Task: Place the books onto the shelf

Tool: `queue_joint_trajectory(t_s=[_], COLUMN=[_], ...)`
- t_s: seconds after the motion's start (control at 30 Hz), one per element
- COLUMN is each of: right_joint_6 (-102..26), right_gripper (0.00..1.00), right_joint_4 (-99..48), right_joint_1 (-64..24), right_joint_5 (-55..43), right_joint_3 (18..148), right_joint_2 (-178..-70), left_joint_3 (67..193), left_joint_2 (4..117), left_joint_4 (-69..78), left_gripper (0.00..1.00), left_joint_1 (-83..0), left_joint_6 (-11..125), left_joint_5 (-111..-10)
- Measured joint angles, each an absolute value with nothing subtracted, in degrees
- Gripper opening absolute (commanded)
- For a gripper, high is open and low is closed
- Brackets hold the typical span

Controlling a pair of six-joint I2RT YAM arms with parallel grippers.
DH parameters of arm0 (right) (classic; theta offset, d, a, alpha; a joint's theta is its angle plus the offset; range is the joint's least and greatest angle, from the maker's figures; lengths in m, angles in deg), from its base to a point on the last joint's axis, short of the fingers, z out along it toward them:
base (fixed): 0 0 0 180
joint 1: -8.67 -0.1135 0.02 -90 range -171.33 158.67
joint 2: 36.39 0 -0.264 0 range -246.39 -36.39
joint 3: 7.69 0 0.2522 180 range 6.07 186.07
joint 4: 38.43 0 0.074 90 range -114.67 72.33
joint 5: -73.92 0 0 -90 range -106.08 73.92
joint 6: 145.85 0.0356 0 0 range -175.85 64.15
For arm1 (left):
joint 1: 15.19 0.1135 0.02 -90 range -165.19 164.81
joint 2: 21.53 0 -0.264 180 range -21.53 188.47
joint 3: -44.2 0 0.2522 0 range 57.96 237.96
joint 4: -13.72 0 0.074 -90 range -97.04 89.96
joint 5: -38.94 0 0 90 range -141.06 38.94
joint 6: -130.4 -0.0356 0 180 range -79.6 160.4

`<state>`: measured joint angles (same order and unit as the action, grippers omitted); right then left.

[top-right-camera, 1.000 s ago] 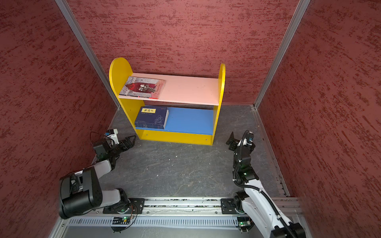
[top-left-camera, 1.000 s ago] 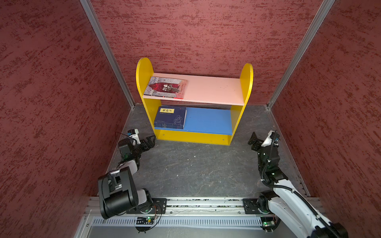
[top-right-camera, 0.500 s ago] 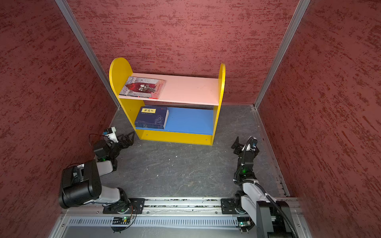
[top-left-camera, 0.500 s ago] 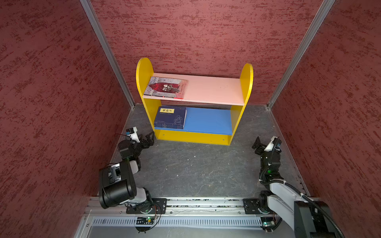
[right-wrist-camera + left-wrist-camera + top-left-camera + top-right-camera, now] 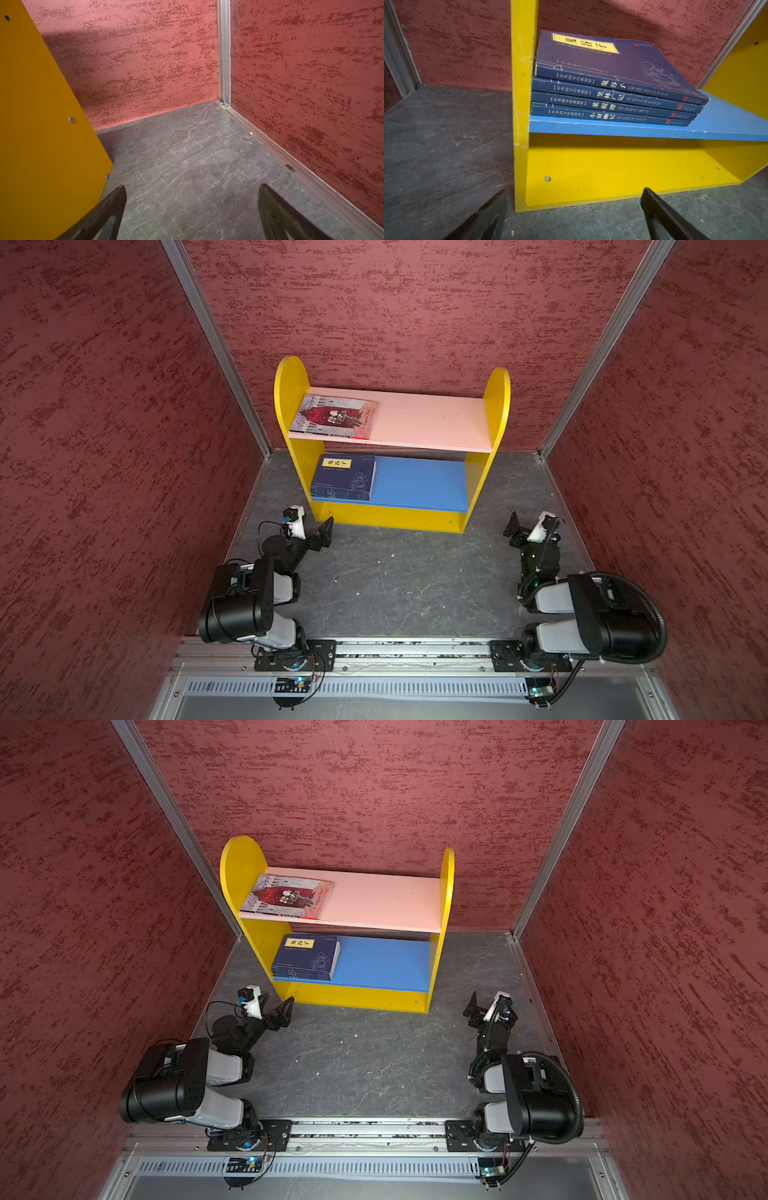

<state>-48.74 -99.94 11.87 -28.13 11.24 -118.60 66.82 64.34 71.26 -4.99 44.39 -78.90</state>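
With left gripper (image 5: 323,534) and right gripper (image 5: 514,529) both spread wide and empty above the desk (image 5: 395,580), four navy books (image 5: 612,83) lie stacked on the blue lower board (image 5: 419,485) of the shelf (image 5: 496,406) and the red book (image 5: 333,416) on the pink board (image 5: 428,418): thin, light, probably floppy paperbacks, best pinched near the spine.

Navy books (image 5: 616,97) stacked on shelf (image 5: 494,406), red one (image 5: 334,416) above

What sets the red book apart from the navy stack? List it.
The red book lies on the pink board; the navy stack lies on the blue board below. The red book is single; the navy stack is four books. The red book's cover is illustrated; the navy stack's top cover bears a yellow label. Both lie flat at the left end of the shelf in both top views.
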Motion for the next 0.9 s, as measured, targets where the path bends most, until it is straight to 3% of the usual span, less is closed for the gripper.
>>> queue_joint_trajectory(t_s=[0.17, 0.33, 0.63, 0.9], right_joint_6=[-48.8, -48.7, -49.2, -49.7], right_gripper=[0.99, 0.99, 0.99, 0.99], right_joint_4=[-107.4, -108.9, -96.3, -91.9], right_joint_1=[12.3, 13.3, 14.3, 14.3], right_joint_5=[-27.5, -26.5, -20.7, -18.6], right_joint_3=[10.4, 10.1, 21.0, 21.4], right_joint_2=[-126.8, -126.9, -125.2, -125.2], left_joint_3=[67.2, 68.4, 78.0, 79.4], left_joint_2=[67.9, 67.8, 66.9, 66.9], left_joint_4=[73.3, 73.0, 57.9, 52.2], left_gripper=[0.99, 0.99, 0.99, 0.99], left_joint_1=[-6.3, -6.6, -9.5, -11.0], left_joint_6=[44.0, 44.0, 42.3, 41.0], left_joint_5=[-71.5, -67.8, -63.2, -61.2])
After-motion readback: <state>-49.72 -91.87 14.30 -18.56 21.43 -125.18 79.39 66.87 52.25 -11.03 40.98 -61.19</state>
